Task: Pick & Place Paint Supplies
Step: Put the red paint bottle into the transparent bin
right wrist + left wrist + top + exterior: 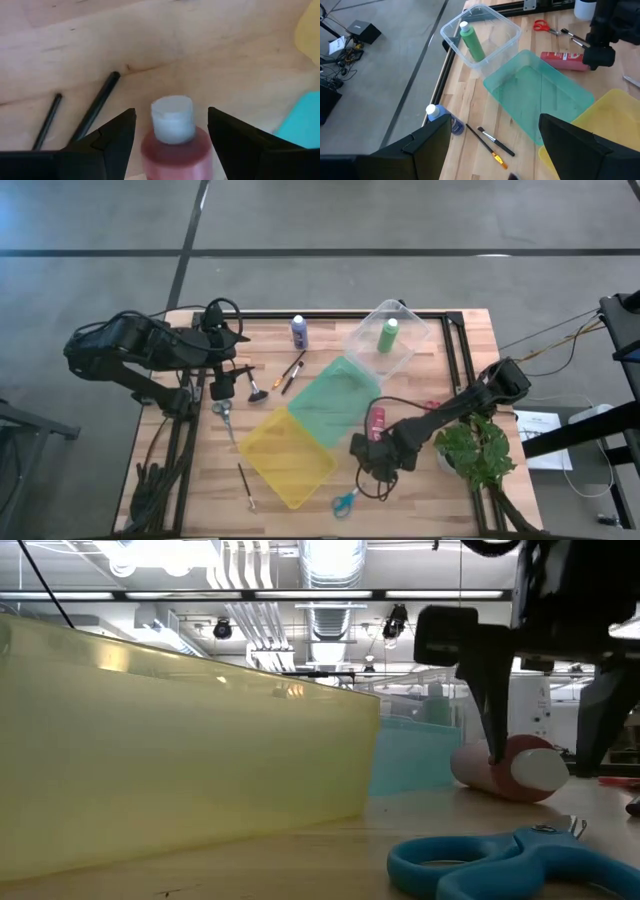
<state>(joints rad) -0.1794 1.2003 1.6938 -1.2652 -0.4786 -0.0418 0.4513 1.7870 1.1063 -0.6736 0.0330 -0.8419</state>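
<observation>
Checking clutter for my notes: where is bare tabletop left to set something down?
Bare wood lies beside the clear bin at the far right corner, and between the yellow bin and the near-left edge brush. Crowded: left side around the brushes and left gripper.

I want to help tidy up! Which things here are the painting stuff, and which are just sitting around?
Painting stuff:
green bottle, lying in the clear bin
pink-red bottle, between the right gripper's open fingers
blue-purple bottle
brushes
blue scissors, red scissors

Just sitting around:
green bin
yellow bin
plant
</observation>
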